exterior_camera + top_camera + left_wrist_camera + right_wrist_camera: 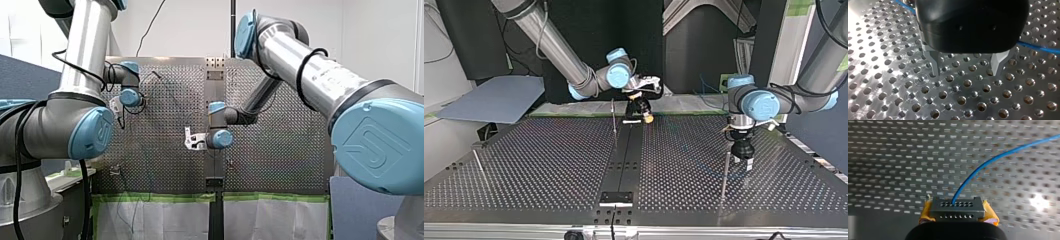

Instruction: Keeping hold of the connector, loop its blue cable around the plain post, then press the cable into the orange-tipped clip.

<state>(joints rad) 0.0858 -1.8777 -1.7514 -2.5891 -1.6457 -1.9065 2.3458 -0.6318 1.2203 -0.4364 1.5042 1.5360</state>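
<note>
By the top view's far panel (524, 165) edge our right gripper (642, 112) clamps the connector (957, 209); our left gripper (966, 71) hangs spread.

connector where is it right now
The dark grey rectangular connector is clamped between the yellow pads of my right pincer, its thin blue cable arching away over the perforated metal panel. In the top view that is the panel's far middle.

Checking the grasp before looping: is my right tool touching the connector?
Touching. In the right wrist view the right tool has its yellow pads pressed against both sides of the grey connector, with no gap showing.
</note>
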